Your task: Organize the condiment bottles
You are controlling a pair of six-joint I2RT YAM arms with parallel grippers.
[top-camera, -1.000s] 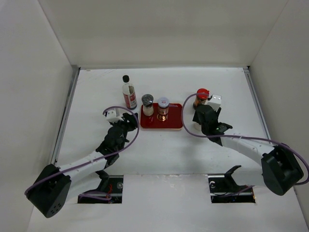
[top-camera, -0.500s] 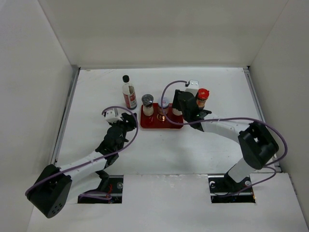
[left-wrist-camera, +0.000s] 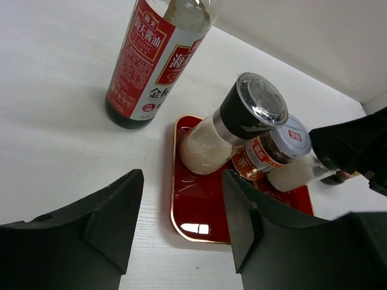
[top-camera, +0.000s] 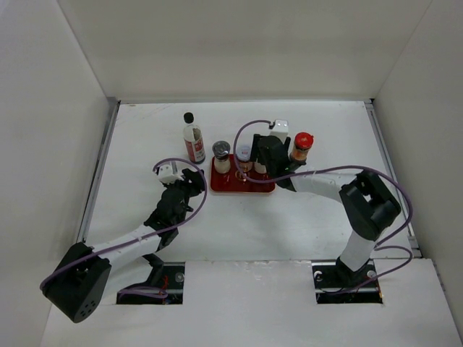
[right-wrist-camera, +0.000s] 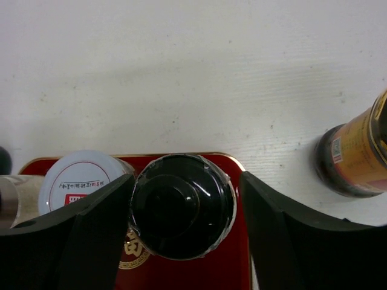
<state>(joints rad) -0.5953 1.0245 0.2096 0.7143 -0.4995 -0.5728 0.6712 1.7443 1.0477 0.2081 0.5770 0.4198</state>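
Right wrist, black-lidded jar point(right-wrist-camera: 182, 205) between parted fingers point(right-wrist-camera: 91, 241) of right gripper point(right-wrist-camera: 187, 208), left gripper point(left-wrist-camera: 181, 223) half open

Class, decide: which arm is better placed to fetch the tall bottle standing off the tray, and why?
Left: the open left gripper faces the nearby tall bottle; the right gripper brackets the black-lidded jar.

You are looking at a left arm point(top-camera: 126, 238) and a right arm point(top-camera: 320, 185) wearing white link shells between bulky black joint housings; a purple cable point(top-camera: 206, 191) is looping along each one; a small white camera block point(top-camera: 168, 172) is riding on each wrist; the left gripper point(left-wrist-camera: 181, 181) and right gripper point(right-wrist-camera: 187, 181) are showing matte black, wedge-shaped fingers point(left-wrist-camera: 112, 214) with smooth angled faces.
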